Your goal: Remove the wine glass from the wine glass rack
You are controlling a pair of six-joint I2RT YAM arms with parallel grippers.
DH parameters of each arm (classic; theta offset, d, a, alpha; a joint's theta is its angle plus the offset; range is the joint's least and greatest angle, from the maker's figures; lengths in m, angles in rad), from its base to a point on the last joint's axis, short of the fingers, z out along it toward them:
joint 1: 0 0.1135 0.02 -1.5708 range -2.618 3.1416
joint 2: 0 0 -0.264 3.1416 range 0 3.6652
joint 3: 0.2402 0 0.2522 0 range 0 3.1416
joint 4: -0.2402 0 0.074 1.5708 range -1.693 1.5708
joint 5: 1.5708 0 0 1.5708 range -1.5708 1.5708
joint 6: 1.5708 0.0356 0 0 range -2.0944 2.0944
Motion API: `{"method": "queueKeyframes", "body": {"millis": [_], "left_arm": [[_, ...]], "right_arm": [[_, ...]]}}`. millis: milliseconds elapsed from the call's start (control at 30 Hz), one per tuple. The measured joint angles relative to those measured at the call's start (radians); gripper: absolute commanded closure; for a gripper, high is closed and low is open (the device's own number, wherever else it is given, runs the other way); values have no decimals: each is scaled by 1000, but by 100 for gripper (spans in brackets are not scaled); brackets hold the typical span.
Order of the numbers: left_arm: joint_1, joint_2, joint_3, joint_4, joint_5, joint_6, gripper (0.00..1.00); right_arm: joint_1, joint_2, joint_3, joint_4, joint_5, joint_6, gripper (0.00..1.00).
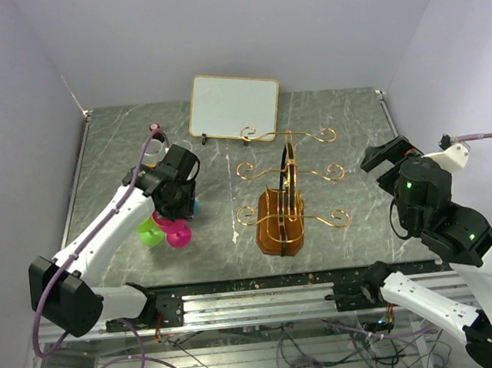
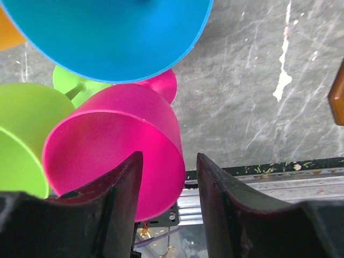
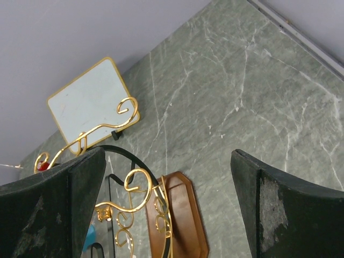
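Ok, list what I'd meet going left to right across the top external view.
green glass → pink glass → wine glass rack → right hand. The left hand and white board overlap these, so both are left out.

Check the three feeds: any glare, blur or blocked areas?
Top external: even soft light, sharp, white board nearly washed out. Left wrist: blue glass and pink glass crowd the frame at close range, left gripper's fingers dark. Right wrist: rack crisp, right gripper's fingers dark and soft-edged.
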Motion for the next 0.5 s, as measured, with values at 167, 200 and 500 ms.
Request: {"method": "queueKeyframes", "body": {"millis": [167, 200, 500], "left_arm": [[0, -55, 99, -19, 1, -10, 24], [0, -80, 125, -15, 1, -10, 20], [0, -177, 610, 31, -10, 44, 13]], "right_arm": [[0, 3, 2, 19, -30, -80, 0], [0, 9, 8, 26, -42, -109, 0], [0, 168, 286, 126, -183, -362, 0]]}}
